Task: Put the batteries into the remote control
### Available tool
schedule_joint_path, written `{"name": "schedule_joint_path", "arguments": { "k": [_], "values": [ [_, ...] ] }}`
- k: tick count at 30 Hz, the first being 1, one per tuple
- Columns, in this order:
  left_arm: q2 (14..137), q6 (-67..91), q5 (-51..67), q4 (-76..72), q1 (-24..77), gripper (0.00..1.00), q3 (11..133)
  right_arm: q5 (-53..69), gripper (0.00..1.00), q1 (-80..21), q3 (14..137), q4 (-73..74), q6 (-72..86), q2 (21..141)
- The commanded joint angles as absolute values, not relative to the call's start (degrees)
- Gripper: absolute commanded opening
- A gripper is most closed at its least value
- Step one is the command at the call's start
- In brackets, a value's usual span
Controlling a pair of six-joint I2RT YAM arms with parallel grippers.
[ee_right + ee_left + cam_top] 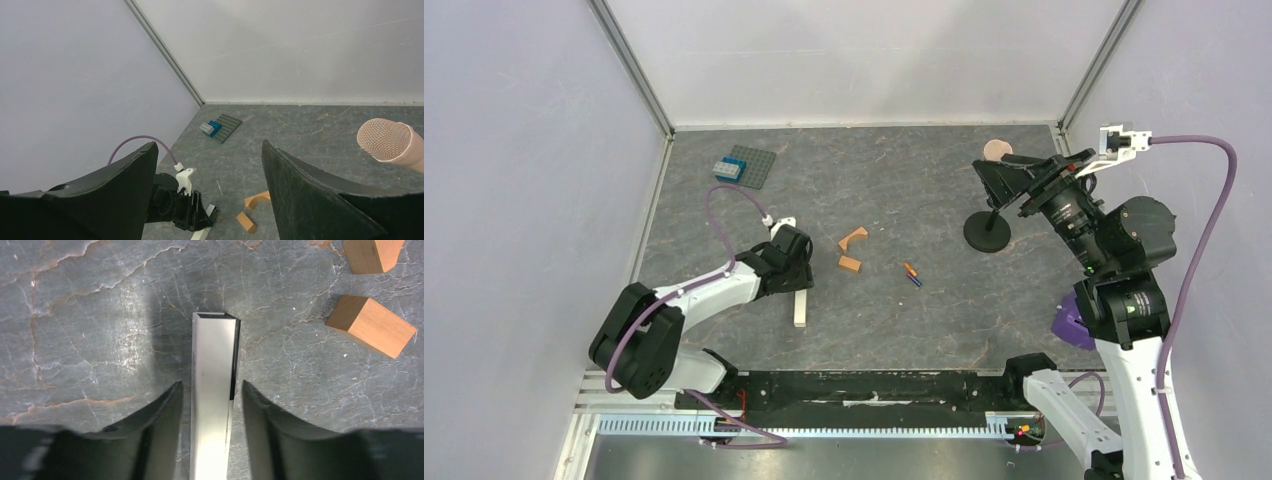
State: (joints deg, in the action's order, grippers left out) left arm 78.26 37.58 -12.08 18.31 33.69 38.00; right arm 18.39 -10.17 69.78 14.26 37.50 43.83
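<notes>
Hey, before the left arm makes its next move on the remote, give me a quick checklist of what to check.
1. Remote control sits between the jaws of the left gripper: ok.
2. Jaws tight on it: not ok, gaps show both sides.
3. Battery recess faces up: cannot tell.
4. Batteries lie loose on the table, clear of the wooden blocks: ok.
5. Right gripper open and empty: ok.

a black round mic stand (987,232) carries a pink mesh-headed microphone (385,141). two orange-brown blocks (852,250) lie left of the stand. farther left of it sits a grey studded plate (756,165) with a blue brick (727,170).
</notes>
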Motion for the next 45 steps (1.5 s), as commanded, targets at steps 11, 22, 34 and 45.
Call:
{"name": "schedule_joint_path", "arguments": {
  "k": [11,22,34,45],
  "values": [
    [77.3,35.2,-15.3,18.0,33.2,0.02,43.7,25.5,0.79,-10.1,73.1,14.9,35.1,47.7],
    [59.5,28.1,3.1,22.3,24.4,0.02,57.5,34.2,0.78,-15.6,70.8,2.3,40.0,51.2],
    [55.1,39.1,23.8,15.1,23.2,0.02,73.3,22.6,0.88,-42.3,75.2,2.3,32.1,62.7],
    [54.2,57.4,34.6,-6.7,23.2,0.02,72.5,19.7,0.93,-53.4,69.7,-7.0,34.8,67.8]
  ]
}}
